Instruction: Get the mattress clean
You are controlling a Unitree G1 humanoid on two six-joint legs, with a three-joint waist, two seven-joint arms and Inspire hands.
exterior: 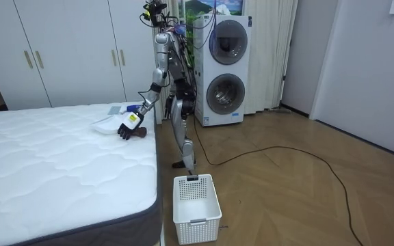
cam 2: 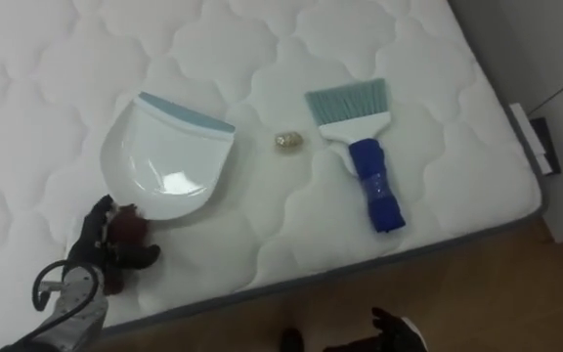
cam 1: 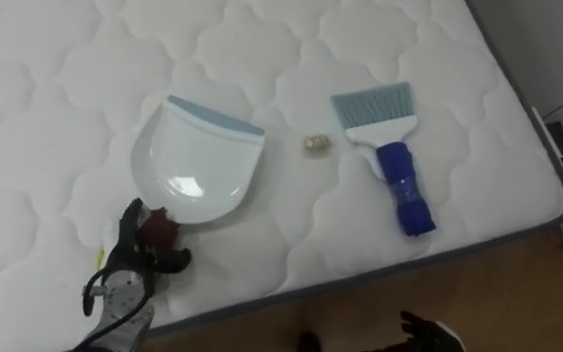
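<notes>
A white plastic dustpan (cam 1: 198, 161) has its dark red handle (cam 1: 156, 232) within the open left hand (cam 1: 130, 256), by the near edge of the white quilted bed (cam 1: 57, 117). A small beige scrap (cam 1: 313, 145) lies to its right, before a blue-handled brush (cam 1: 389, 147) whose long axis runs toward the near edge. The brush is judged nearer the right hand (cam 1: 428, 332), which is open.

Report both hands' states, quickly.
Left hand: open around the handle of the dustpan.
Right hand: low in view, open.
</notes>
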